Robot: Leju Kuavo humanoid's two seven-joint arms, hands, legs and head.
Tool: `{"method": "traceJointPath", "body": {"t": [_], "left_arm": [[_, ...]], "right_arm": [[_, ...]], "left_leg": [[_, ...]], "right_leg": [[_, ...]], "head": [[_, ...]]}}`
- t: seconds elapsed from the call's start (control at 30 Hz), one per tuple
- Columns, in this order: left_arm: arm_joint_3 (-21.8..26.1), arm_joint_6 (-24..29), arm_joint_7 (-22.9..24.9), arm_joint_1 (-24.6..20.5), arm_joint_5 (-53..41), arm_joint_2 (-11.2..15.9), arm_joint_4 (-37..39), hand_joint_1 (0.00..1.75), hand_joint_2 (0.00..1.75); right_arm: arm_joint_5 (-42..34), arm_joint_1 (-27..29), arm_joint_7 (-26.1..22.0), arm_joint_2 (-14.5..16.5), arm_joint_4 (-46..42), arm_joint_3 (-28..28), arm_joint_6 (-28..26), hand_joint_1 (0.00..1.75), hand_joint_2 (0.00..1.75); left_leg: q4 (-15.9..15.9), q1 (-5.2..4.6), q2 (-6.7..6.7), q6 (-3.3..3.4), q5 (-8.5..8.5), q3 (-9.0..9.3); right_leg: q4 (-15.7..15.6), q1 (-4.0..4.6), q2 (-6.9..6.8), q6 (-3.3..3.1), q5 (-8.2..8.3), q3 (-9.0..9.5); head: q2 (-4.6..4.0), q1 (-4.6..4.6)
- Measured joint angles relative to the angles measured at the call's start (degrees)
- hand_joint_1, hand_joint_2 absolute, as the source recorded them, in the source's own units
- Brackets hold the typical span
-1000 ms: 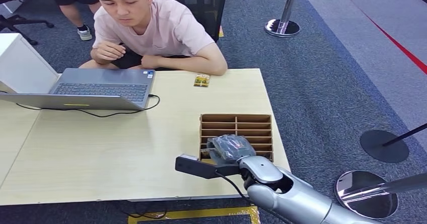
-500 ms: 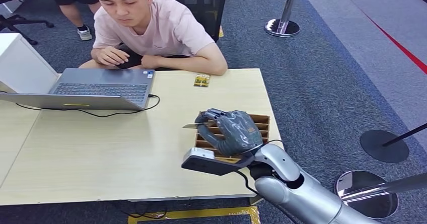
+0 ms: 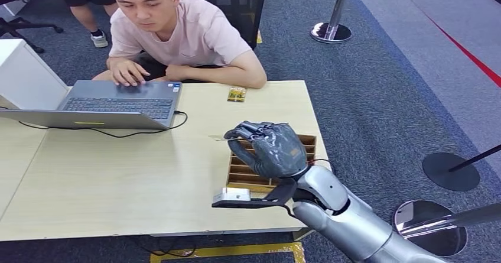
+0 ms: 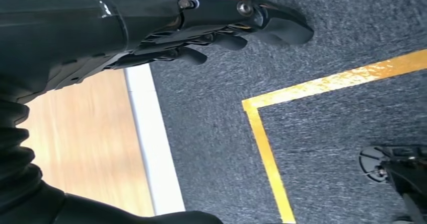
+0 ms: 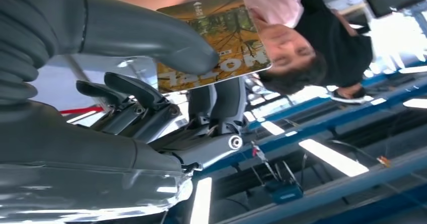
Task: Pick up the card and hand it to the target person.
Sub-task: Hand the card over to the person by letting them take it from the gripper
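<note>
card (image 5: pixel 221 38): orange-brown, tree pattern | robot hand (image 3: pixel 269 148): dark grey | desk (image 3: pixel 118 174): light wood | carpet (image 4: pixel 327 27): grey, yellow line

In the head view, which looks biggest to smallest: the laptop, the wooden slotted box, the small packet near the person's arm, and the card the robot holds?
1. laptop
2. wooden slotted box, partly hidden by the right hand
3 and 4. small packet and card: unsure, because the card shows nearly edge-on.

Bright, even indoor light; ceiling strip lights glare in right wrist view; left wrist view sharp.
</note>
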Motion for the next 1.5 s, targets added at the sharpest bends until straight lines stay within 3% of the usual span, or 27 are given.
{"method": "traceJointPath", "body": {"t": [0.53,1.03,1.17,1.37,1.5], "left_arm": [[-0.4,-1.1,1.0,-0.6,-0.9,0.1,0.0,0.0,1.75],[-0.4,-1.3,1.2,-0.6,-0.9,0.4,0.0,0.0,1.75],[-0.4,-1.3,1.2,-0.6,-1.0,0.5,0.0,0.0,1.75],[-1.3,-1.3,0.8,-0.7,-2.1,0.5,0.0,0.0,1.75],[-1.5,-0.8,0.7,-0.7,-2.0,0.5,0.0,0.0,0.0]], "right_arm": [[4.6,-15.7,3.6,9.8,34.4,1.3,1.6,1.75,1.75],[5.9,-19.8,5.2,12.6,43.6,1.7,1.3,1.75,1.75],[6.1,-20.1,5.5,12.6,44.2,1.7,1.3,0.0,1.75],[6.7,-20.4,5.8,12.6,44.9,1.7,1.1,0.0,1.75],[6.7,-20.5,5.9,12.5,45.1,1.7,1.0,0.0,1.75]], "left_leg": [[0.0,0.0,-0.01,0.01,0.11,-0.01],[0.0,0.0,-0.01,0.01,0.1,-0.01],[0.0,0.0,-0.01,0.01,0.1,-0.01],[0.0,0.0,-0.01,0.01,0.1,0.0],[0.0,0.0,-0.01,0.01,0.1,0.0]], "right_leg": [[0.0,0.0,-0.01,-0.01,0.05,-0.02],[0.0,0.0,-0.01,-0.01,0.05,-0.02],[0.0,0.0,-0.01,-0.01,0.05,-0.02],[0.0,0.0,-0.01,-0.01,0.05,-0.02],[0.0,0.0,-0.01,-0.01,0.05,-0.02]], "head": [[0.0,0.01],[0.01,0.0],[0.0,-0.01],[0.01,-0.01],[0.0,-0.01]]}}
